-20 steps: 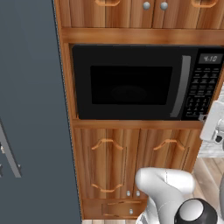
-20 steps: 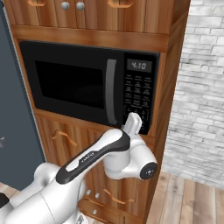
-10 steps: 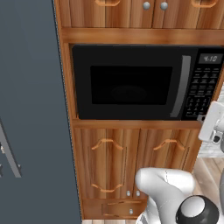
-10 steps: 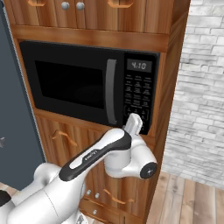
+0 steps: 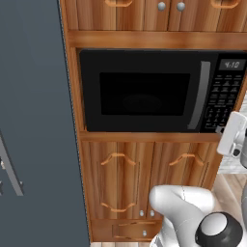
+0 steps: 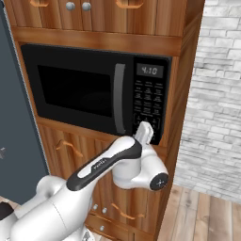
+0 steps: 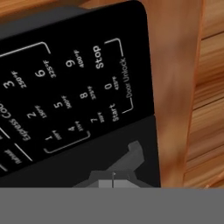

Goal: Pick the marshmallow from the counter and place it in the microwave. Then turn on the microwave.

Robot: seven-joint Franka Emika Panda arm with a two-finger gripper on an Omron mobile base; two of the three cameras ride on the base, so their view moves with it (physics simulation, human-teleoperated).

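The microwave [image 6: 94,92], door shut and display lit, sits in wooden cabinetry [image 5: 144,164] beside a brick wall [image 6: 216,94]. The gripper [image 6: 144,132], jaws closed and empty, is at the keypad's [image 7: 65,96] lower corner (just below Start).

A tall brown wooden cabinet column [image 5: 144,164] carries a large black built-in microwave [image 5: 144,91], which sits on the wooden shelf in its niche. Panelled doors with curved trim lie below, knobbed doors above. A wood-plank floor [image 6: 207,212] runs at right beside the column.
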